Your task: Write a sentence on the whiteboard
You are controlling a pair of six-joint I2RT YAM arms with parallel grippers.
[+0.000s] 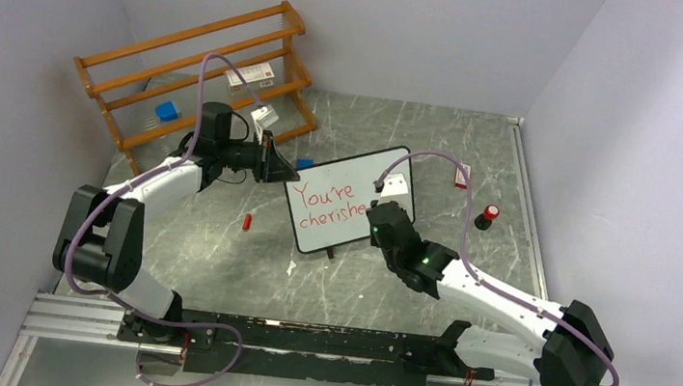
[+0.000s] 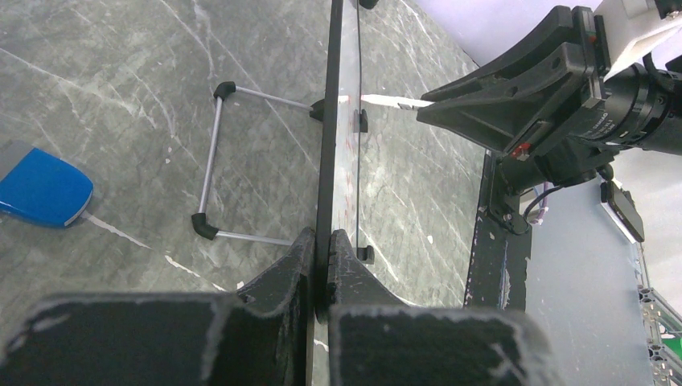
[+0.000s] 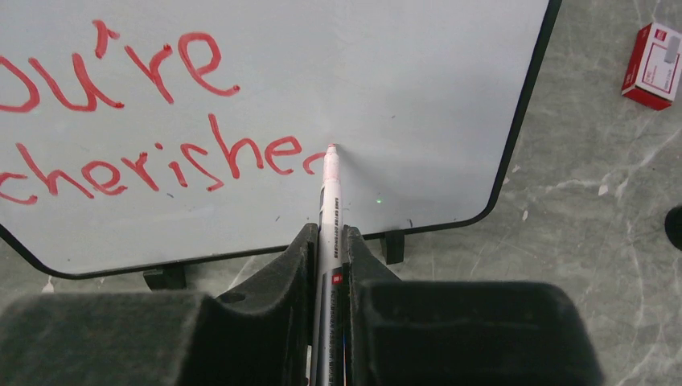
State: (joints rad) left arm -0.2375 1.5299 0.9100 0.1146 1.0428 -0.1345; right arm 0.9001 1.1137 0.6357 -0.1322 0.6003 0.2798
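Observation:
The whiteboard (image 1: 374, 172) stands tilted on its wire stand (image 2: 211, 165) mid-table. The sentence (image 1: 324, 206) on it is in red: "You're" above "cherishe", with a fresh stroke beside the last letter (image 3: 153, 161). My left gripper (image 1: 269, 159) is shut on the board's black left edge (image 2: 328, 121), one finger on each face (image 2: 322, 241). My right gripper (image 1: 378, 219) is shut on a white marker (image 3: 328, 201). Its tip touches the white surface (image 3: 418, 96) just right of "cherishe". The left wrist view shows the board edge-on, with the marker tip (image 2: 394, 101) against it.
A wooden rack (image 1: 196, 70) stands at the back left. A red marker cap (image 1: 247, 222) lies left of the board. A blue object (image 2: 44, 189) sits behind the board. A red and white box (image 3: 653, 64) and a small black and red item (image 1: 487, 216) lie to the right.

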